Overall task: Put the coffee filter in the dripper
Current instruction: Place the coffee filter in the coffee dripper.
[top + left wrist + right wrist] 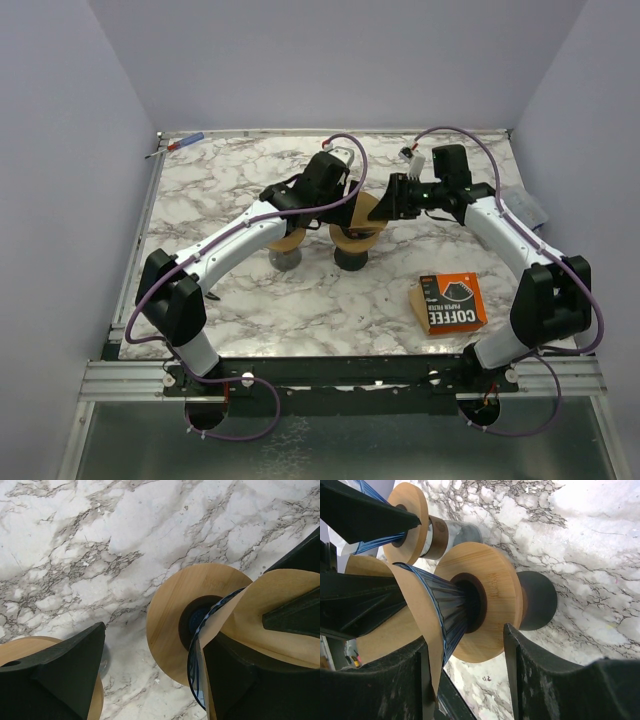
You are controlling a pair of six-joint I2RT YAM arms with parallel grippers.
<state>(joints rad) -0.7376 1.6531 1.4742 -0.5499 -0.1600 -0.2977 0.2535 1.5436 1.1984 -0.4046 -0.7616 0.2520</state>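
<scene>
Nearest, along the bottom of the overhead view, sit the left arm's base (205, 372) and the right arm's base (482, 368), fixed at the near edge of a marble-patterned table (250, 315). In the far left back corner lies a slim tool (178, 146) with a blue and red handle. Further right, near the table's middle, a second dripper (288, 248) stands upright, a wooden collar over a grey base. The left hand (152, 636) hangs over both drippers, released, its jaws spread wide. One finger is above the second dripper's collar. The other is pushed inside the brown paper coffee filter (272, 605), which wraps around it. The filter is at the mouth of the dripper (490, 595), which stands just right of the second one and has a blue ribbed glass funnel, a wooden collar and a dark base. The paper is opened into a cone and meets the funnel's rim, but much of it stands clear of the glass, and I cannot tell how far it is seated. The right hand (464, 635) reaches in from the right, its two fingers apart on either side of the collar's edge, with one edge of the filter against the inner face of one finger. I cannot tell whether it presses on anything. Further right and nearer the bases, an orange and black box (452, 303) printed COFFEE lies flat on the table, well apart from the drippers.
</scene>
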